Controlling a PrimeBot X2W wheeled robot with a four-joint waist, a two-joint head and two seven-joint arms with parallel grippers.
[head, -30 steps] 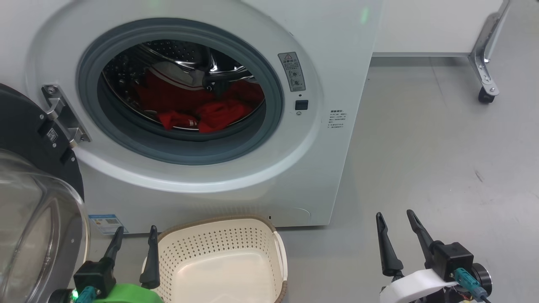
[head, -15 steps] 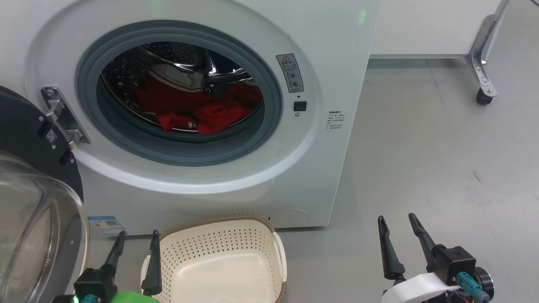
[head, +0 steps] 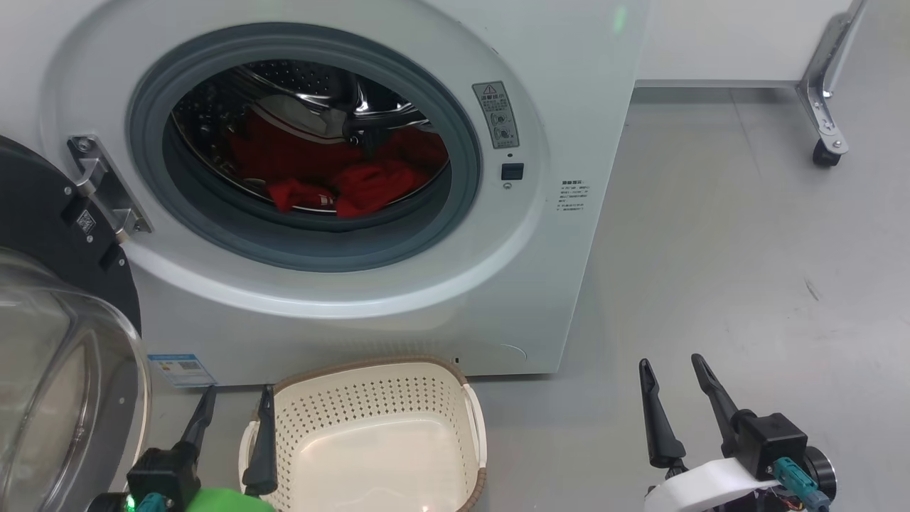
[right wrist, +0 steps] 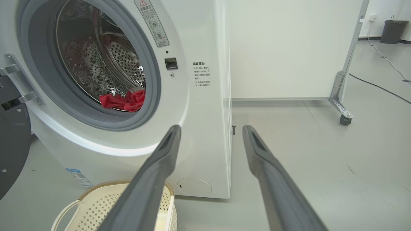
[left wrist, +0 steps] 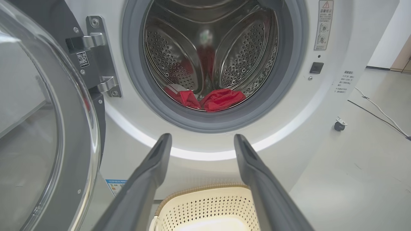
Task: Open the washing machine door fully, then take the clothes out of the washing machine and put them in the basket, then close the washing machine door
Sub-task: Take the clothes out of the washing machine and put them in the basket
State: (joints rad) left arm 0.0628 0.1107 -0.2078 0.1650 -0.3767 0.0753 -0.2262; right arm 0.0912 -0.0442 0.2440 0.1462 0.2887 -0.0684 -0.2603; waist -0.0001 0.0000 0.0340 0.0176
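Observation:
The white washing machine (head: 561, 142) stands with its washing machine door (head: 43, 235) swung open to the left, the glass bowl facing me. The clothes (head: 341, 181), red fabric, lie low in the steel drum, also visible in the wrist views (left wrist: 221, 98) (right wrist: 123, 100). On the floor in front of the machine sits the cream basket (head: 455, 398), with nothing in it. My left gripper (head: 238, 391) is open beside the basket's left rim, aimed at the drum (left wrist: 202, 137). My right gripper (head: 671, 363) is open over bare floor, right of the machine (right wrist: 212, 128).
A white panel on a steel leg with a caster (head: 825, 149) stands at the back right. A cable (right wrist: 379, 86) runs across the grey floor (head: 746, 270) and a dark bin (right wrist: 393, 32) stands far behind. The open door crowds my left side.
The head view has shifted slightly, and the left gripper sits a little lower in it. Both grippers stay open; clothes, basket and door have not moved.

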